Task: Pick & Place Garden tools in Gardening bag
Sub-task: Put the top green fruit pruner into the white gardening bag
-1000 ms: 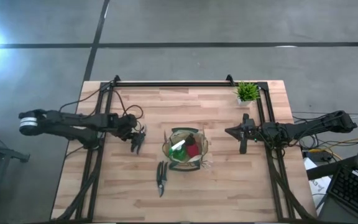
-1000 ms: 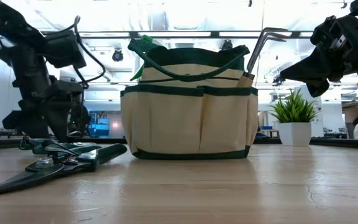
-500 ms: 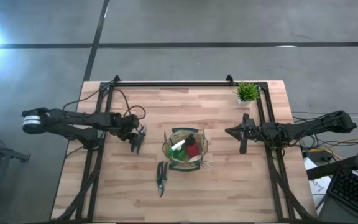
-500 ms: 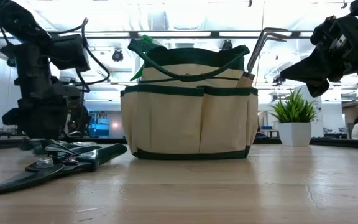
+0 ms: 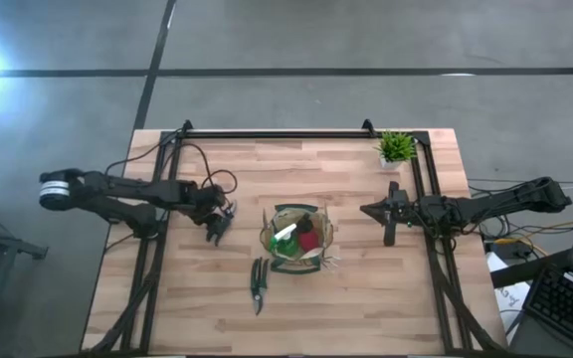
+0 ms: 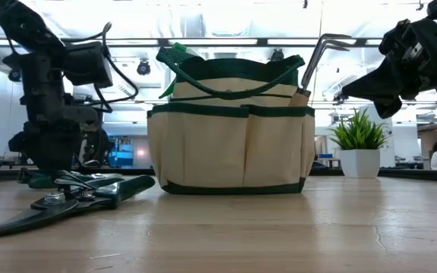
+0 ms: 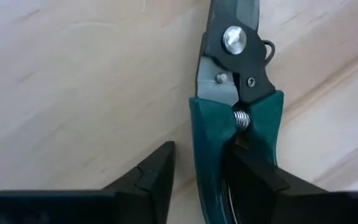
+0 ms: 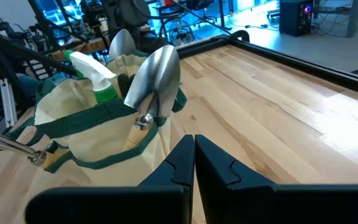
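Note:
The olive-tan gardening bag (image 5: 296, 239) stands on its base at mid-table and holds a silver trowel (image 8: 157, 74), a green spray bottle (image 8: 95, 78), a rake (image 6: 321, 49) and a red piece (image 5: 308, 239). One pair of shears (image 5: 258, 283) lies flat on the table, near and left of the bag. My left gripper (image 5: 217, 229) is open and low over a second, green-handled pair of shears (image 7: 229, 118) lying left of the bag. Its fingers straddle one handle. My right gripper (image 5: 368, 211) is shut and empty, raised to the right of the bag. My left gripper comes from above, its fingers across one green handle (image 7: 207, 155) just behind the pivot spring. One finger (image 7: 151, 177) stands clear of the handle with a gap. Whether the other finger (image 7: 253, 177) touches the shears, I cannot tell. The shears lie flat on the table.
A small green potted plant (image 5: 396, 147) stands at the far right corner. Dark frame rails (image 5: 277, 133) run along the far edge and both sides. Bare wood shows in front of the bag and at the near right.
My left arm has shifted a little toward the bag, with its gripper staying low over the green-handled shears. The bag and both pairs of shears lie as before.

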`<act>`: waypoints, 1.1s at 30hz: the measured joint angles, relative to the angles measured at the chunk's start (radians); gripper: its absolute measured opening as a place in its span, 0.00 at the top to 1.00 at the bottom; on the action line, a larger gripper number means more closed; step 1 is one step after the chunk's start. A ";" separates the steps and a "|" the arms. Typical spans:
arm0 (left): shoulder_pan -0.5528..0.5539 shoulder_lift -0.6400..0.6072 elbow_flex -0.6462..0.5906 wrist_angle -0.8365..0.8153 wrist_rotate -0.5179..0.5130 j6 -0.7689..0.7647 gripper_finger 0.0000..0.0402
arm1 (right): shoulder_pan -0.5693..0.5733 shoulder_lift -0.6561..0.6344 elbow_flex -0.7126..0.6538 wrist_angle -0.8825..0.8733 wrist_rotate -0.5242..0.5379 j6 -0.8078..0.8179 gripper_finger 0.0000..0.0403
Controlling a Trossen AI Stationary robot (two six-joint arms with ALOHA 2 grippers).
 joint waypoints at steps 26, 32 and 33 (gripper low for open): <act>-0.016 -0.131 0.474 -0.331 -0.006 0.437 0.86 | 0.000 0.000 0.000 0.000 0.000 0.000 0.98; -0.017 -0.119 0.696 -0.364 -0.037 0.570 0.86 | 0.000 0.000 0.000 0.000 0.000 0.000 0.98; -0.017 -0.112 0.731 -0.364 -0.038 0.591 0.86 | 0.000 0.000 0.000 0.000 0.000 0.000 0.98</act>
